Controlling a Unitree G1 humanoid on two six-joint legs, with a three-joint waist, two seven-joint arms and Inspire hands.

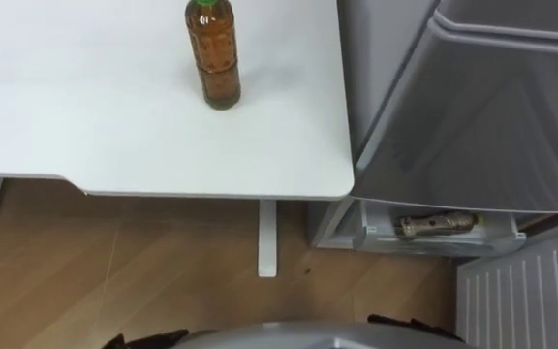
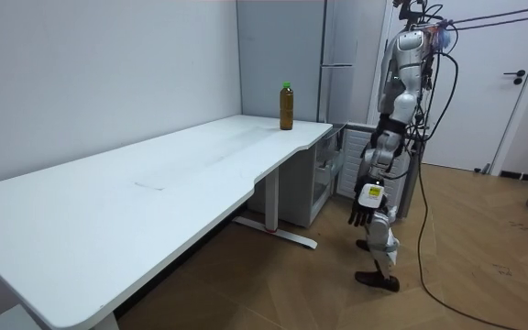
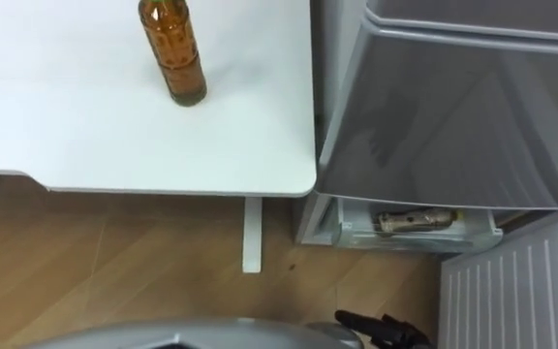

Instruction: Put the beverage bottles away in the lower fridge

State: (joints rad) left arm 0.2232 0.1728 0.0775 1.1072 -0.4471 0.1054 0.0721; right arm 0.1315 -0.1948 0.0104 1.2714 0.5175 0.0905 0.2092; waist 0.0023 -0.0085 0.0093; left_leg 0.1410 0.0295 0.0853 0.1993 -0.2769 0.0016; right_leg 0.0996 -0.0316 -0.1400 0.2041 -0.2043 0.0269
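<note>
A brown drink bottle [image 1: 213,53] with a green cap stands upright on the white table [image 1: 114,145], near its right end; the room view shows this bottle [image 2: 286,105] by the table's far corner. A second brown bottle [image 1: 437,225] lies on its side in a white tray low in the open lower fridge [image 1: 424,237]. I stand on the floor in front of the table end and fridge. My left hand [image 2: 364,207] hangs at my side with relaxed fingers, holding nothing. Dark fingers of my right hand [image 3: 381,332] show at the bottom edge.
The grey upper fridge door [image 1: 482,116] stands to the right of the table. A white ribbed panel [image 1: 521,291] sits at the lower right. A white table leg [image 1: 267,237] stands on the wooden floor [image 1: 114,271]. A closed room door [image 2: 498,82] is behind me.
</note>
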